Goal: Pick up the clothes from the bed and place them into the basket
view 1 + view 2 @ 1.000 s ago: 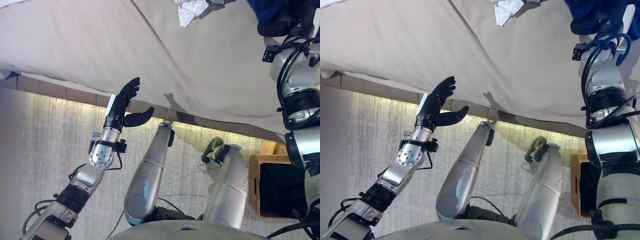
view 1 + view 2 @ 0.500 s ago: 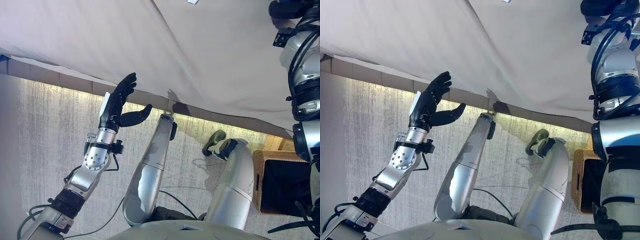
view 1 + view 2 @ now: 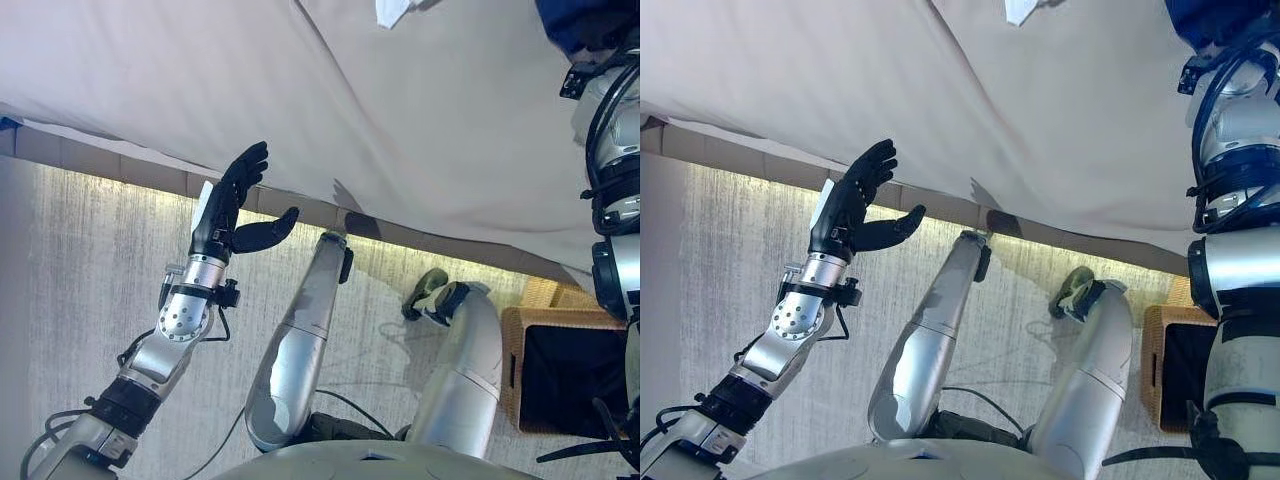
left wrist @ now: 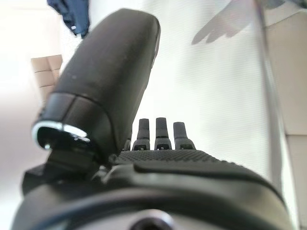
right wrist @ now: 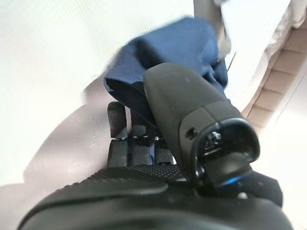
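Basket [image 3: 560, 365] sits on the floor by your right side, its inside dark. Right hand [image 5: 158, 143] pinches blue cloth [image 5: 168, 50] on the bed [image 3: 300, 90]. Left hand [image 3: 232, 205] hangs spread, holding nothing.

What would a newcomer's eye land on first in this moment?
Probably the left hand, raised open and empty over the floor at the edge of the bed. Next, the right hand at the far right of the bed, its thumb and fingers closed on a blue garment. The wicker basket waits on the floor at lower right.
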